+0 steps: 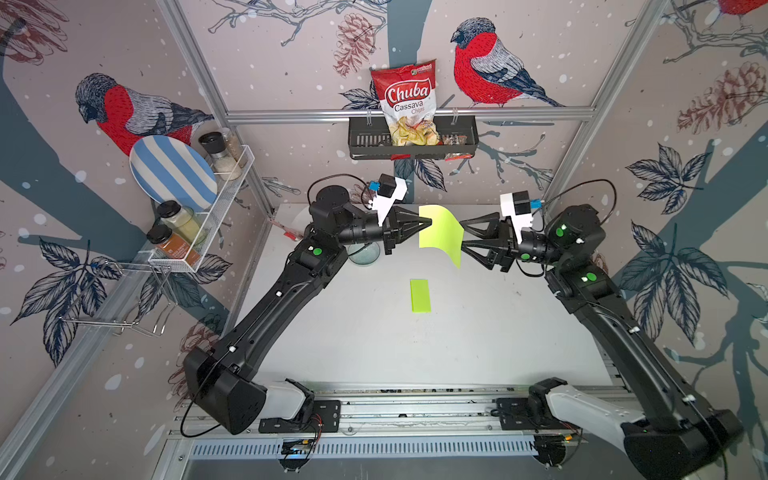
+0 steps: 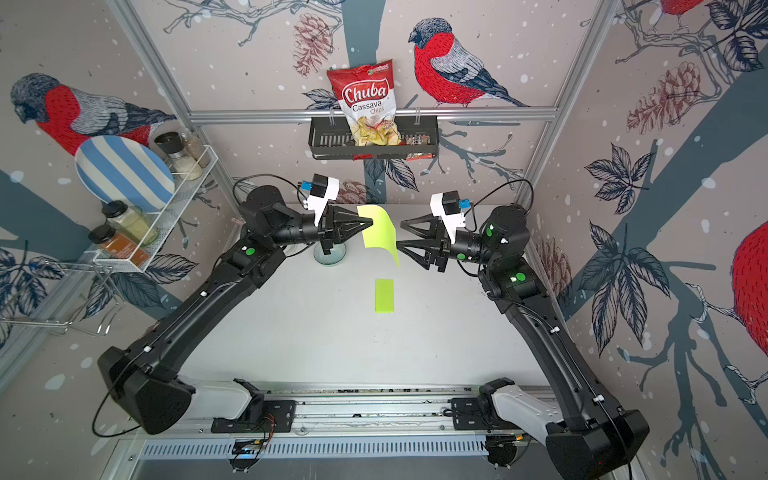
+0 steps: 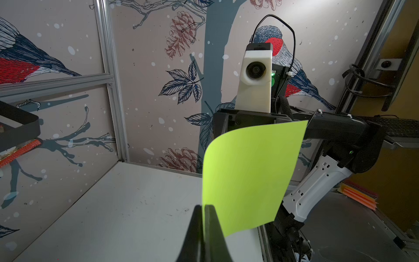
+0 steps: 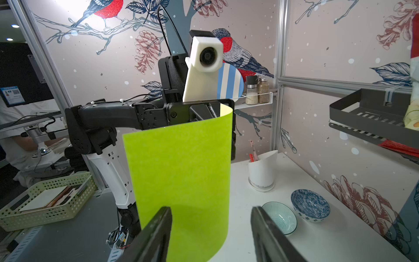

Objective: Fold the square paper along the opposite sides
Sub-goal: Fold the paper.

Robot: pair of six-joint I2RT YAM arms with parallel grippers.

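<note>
Well, starting on the left, the left gripper [image 1: 429,223] is clenched tight on one side of the square paper [image 1: 439,231]. Its wrist view shows the two fingers pressed flat together over the sheet's edge. The green sheet is up in the air over the back half of the table [image 1: 353,332], touching nothing below, and it curls away from the pinch like a sail. Beneath it, nearer the front, a narrow green slip [image 1: 419,296] lies flat on the table, well apart from both arms. To the right, the right gripper [image 1: 462,237] is released, holding nothing, with its jaws spread. The paper's free side hangs right at its fingertips, but I can't tell whether it is between them or just in front. To my eye the step in hand is catching that opposite side — the fold itself hasn't begun. The next move looks like a careful one: close squarely on the loose edge without crumpling the curl, then bring it across to meet the pinched edge, corners matched, before any crease is pressed.
</note>
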